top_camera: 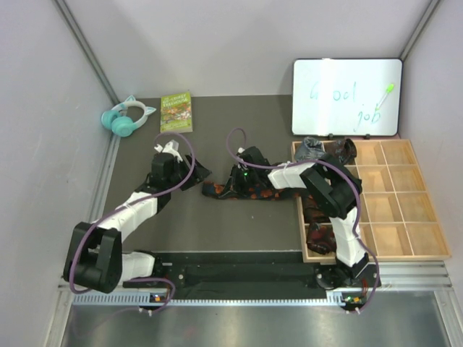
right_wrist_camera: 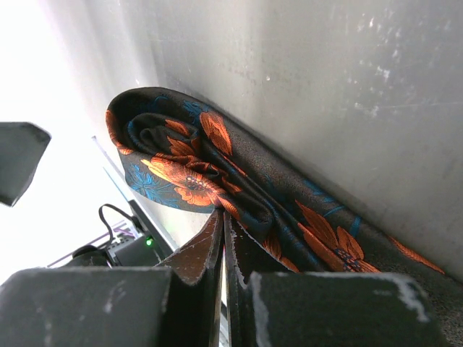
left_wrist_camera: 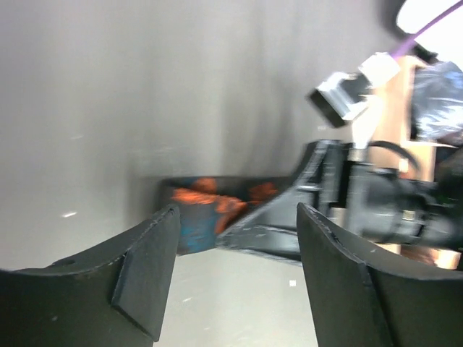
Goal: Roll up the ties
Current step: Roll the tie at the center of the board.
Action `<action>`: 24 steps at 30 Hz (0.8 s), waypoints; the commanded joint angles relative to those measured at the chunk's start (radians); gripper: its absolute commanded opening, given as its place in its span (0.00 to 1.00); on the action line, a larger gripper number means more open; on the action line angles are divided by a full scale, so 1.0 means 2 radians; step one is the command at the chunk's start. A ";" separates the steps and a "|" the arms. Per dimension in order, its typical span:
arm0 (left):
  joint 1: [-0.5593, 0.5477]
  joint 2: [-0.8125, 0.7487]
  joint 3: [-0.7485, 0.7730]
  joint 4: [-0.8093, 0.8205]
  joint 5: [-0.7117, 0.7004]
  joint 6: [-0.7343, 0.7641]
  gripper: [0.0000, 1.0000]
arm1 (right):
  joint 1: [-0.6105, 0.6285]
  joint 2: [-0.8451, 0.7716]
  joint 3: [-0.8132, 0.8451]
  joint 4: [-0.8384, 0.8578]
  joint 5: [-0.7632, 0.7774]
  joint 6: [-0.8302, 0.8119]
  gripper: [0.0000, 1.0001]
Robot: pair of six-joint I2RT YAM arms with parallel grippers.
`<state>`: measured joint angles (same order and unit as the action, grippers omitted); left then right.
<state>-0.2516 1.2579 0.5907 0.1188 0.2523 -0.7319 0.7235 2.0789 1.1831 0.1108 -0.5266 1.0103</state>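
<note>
From above, the orange-flowered tie point(top_camera: 249, 192) lay on the tabletop point(top_camera: 217, 224) between both arms. The right arm point(top_camera: 340, 210) crossed a wooden tray point(top_camera: 405, 202) holding rolled ties point(top_camera: 312, 149). Left wrist view: left jaws released, wide and empty, with the right arm covering the tie's far part. Right wrist view: right jaws clenched, tips against the tie's folded end.

We see even light in the top view, motion blur in the left wrist's, blown-out white in the right's.
</note>
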 commanded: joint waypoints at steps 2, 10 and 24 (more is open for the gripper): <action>0.016 0.005 -0.009 -0.037 -0.013 0.052 0.72 | -0.004 0.008 -0.008 0.006 0.012 -0.014 0.00; 0.018 0.074 -0.012 -0.015 0.026 0.067 0.71 | -0.004 0.008 -0.006 0.004 0.011 -0.014 0.00; 0.017 0.143 0.011 0.000 0.060 0.073 0.57 | -0.004 0.016 0.001 0.004 0.010 -0.014 0.00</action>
<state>-0.2203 1.4864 0.5922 0.1112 0.3443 -0.6128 0.7231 2.0815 1.1824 0.1162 -0.5301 1.0061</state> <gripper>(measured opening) 0.593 0.006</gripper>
